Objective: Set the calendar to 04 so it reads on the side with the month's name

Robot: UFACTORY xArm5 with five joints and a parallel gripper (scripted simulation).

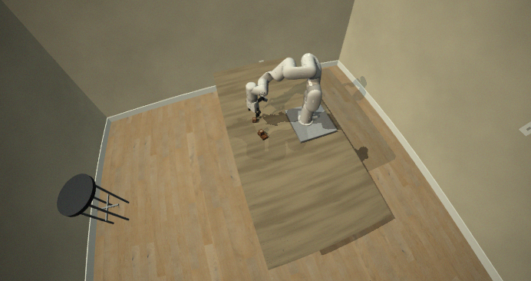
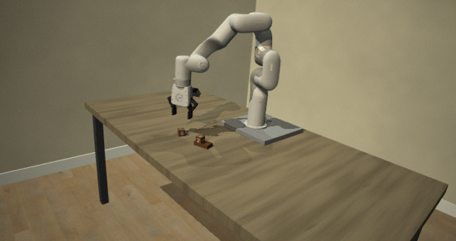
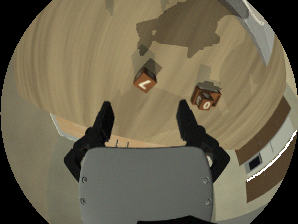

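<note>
The calendar's loose cube [image 1: 254, 120] [image 2: 181, 132] [image 3: 145, 80], left of the tray [image 1: 264, 137] [image 2: 203, 145] [image 3: 195, 104], looks light, stiff and best pinched low on opposite faces by the released claw [image 1: 258, 114] [image 2: 181, 113] [image 3: 144, 111], above and left of the tray, whose seated cube [image 1: 261, 132] [image 2: 199, 139] [image 3: 205, 103] probably handles alike.
</note>
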